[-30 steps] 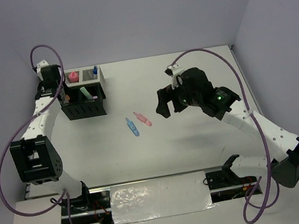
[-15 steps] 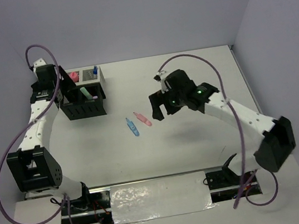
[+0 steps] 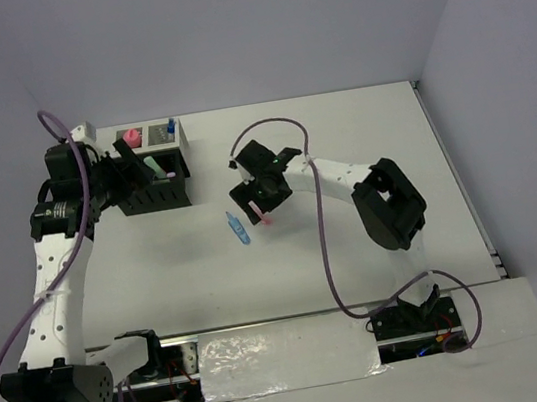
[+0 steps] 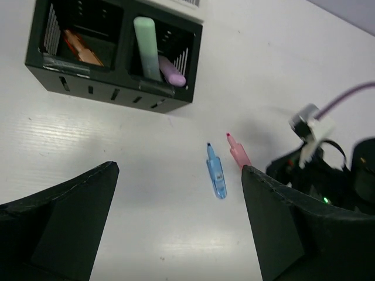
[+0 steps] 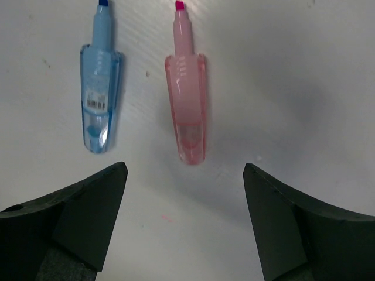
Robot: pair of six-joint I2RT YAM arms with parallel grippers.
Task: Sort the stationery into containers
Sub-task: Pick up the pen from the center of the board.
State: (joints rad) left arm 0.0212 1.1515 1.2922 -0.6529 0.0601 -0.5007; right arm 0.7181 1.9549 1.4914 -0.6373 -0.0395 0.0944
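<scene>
Two loose markers lie side by side mid-table: a blue marker and a pink marker. My right gripper hangs open just above the pink marker's rear end, with a finger on each side and nothing held. In the top view it covers most of the pink marker, beside the blue marker. The black organizer holds a mint marker, a purple marker and an orange marker. My left gripper is open and empty, raised by the organizer's left side.
A pink-capped bottle and a small blue-capped bottle stand in the organizer's white-rimmed back compartments. The right arm's purple cable loops over the table's middle. The left wrist view shows the right gripper's body close to the pink marker.
The right gripper has swung left and down from mid-table to just over the pink marker. The left arm has risen by the organizer's left side, its jaws open.
</scene>
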